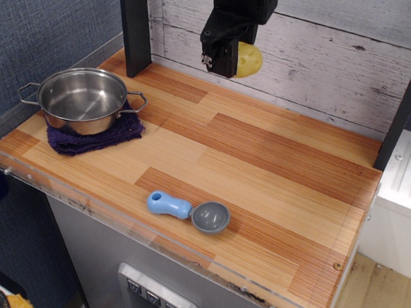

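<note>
My black gripper [229, 60] hangs high over the back of the wooden table [261, 164], near the white plank wall. It is shut on a yellow piece of cheese [248, 60] with small holes, which sticks out to the right of the fingers. A steel pot [83, 101] with two handles sits at the left on a purple cloth [116, 136], well below and left of the gripper. A blue scoop [188, 211] with a grey bowl lies near the front edge.
A black post [136, 27] stands at the back left, just left of the gripper. Another dark post [408, 89] rises at the right edge. A clear plastic lip [117, 222] runs along the table's front.
</note>
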Controlling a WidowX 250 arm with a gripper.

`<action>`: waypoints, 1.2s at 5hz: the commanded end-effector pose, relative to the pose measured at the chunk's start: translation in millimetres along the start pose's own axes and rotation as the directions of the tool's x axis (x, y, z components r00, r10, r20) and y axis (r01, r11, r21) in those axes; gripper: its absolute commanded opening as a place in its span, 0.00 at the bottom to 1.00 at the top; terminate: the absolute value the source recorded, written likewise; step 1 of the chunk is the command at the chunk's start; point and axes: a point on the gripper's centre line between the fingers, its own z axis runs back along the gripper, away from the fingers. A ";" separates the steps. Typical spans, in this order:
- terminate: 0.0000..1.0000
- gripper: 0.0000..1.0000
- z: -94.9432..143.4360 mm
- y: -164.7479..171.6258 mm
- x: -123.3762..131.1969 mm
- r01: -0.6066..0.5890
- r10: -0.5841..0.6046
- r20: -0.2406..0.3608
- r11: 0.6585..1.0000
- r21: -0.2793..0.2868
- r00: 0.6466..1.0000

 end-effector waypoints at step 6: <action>0.00 0.00 -62.8 12.7 -52.6 -0.119 0.115 -0.067 0.991 -0.058 0.991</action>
